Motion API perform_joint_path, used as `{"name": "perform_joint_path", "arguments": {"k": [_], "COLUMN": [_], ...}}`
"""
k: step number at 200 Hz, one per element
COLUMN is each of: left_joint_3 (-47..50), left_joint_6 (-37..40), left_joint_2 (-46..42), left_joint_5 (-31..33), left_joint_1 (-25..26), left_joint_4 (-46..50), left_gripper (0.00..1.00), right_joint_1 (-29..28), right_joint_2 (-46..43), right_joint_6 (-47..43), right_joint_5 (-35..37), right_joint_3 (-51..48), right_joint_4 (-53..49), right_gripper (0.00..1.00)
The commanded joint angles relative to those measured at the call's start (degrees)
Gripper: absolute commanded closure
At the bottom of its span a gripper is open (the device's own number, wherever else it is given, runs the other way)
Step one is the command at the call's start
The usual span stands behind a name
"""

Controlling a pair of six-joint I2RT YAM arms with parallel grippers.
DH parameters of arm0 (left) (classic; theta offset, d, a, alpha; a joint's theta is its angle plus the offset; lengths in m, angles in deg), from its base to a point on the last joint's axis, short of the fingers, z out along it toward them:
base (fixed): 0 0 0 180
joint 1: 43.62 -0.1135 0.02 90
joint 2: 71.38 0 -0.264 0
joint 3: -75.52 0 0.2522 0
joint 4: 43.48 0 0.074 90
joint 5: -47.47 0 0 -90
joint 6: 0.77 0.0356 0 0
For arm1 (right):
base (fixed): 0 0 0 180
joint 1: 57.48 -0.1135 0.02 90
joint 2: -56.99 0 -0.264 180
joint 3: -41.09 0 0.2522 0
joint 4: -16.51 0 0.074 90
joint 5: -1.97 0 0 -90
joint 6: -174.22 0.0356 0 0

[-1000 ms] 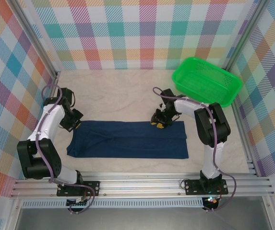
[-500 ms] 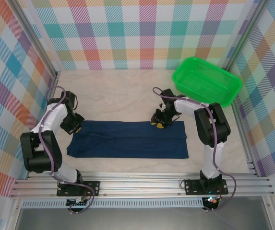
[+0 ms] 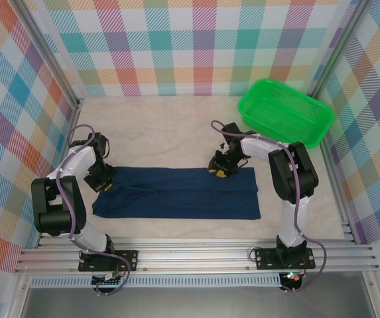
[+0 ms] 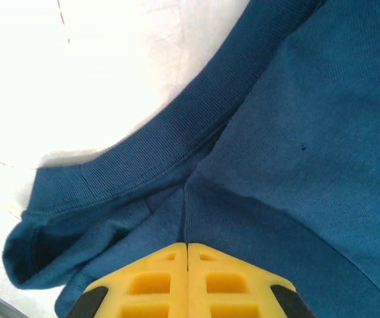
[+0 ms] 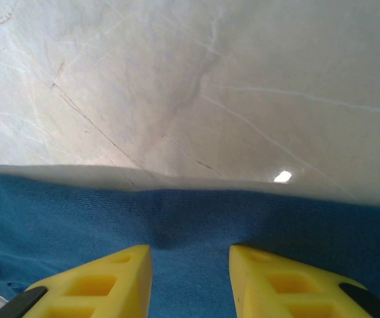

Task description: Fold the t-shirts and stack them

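One dark navy t-shirt [image 3: 176, 193] lies folded into a long flat strip across the middle of the table; no print shows. At the strip's far left corner my left gripper [image 3: 105, 181] hovers shut just above the cloth. In the left wrist view its yellow fingers [image 4: 150, 281] meet tip to tip, and a crease of the t-shirt [image 4: 296, 132] near the collar band runs into the seam between them. My right gripper [image 3: 221, 171] sits on the strip's far edge, right of centre. It stands open [image 5: 190, 255], fingertips resting on the t-shirt [image 5: 196, 218] just inside its hem.
A bright green mesh basket [image 3: 286, 111] stands at the back right. The pale marble tabletop [image 3: 156, 126] stretches behind the shirt. Checked walls and metal posts close in both sides, and a rail runs along the near edge.
My left arm has lowered its gripper toward the shirt, and the gripper moved slightly toward the near side at the shirt's left corner. The right arm and the shirt have stayed still.
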Motion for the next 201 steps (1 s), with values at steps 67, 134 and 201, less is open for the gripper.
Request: {"name": "perform_joint_path", "arguments": {"k": [67, 134, 201], "left_joint_3": [1.44, 8.96, 12.95], "left_joint_6": [2.69, -16.44, -33.46], "left_joint_2": [-0.88, -16.72, -14.65], "left_joint_5": [5.68, -2.85, -5.23], "left_joint_1": [1.38, 14.08, 14.50], "left_joint_4": [0.84, -1.47, -11.26], "left_gripper": [0.70, 0.57, 0.56], "right_joint_1": [-0.58, -0.73, -1.74], "right_joint_2": [-0.66, -4.88, -15.94], "right_joint_6": [-1.42, -1.51, 1.52], "right_joint_5": [2.41, 2.01, -11.63], "right_joint_3": [-0.23, -0.57, -10.51], "right_joint_4": [-2.86, -2.35, 15.76], "right_gripper": [0.61, 0.60, 0.51]}}
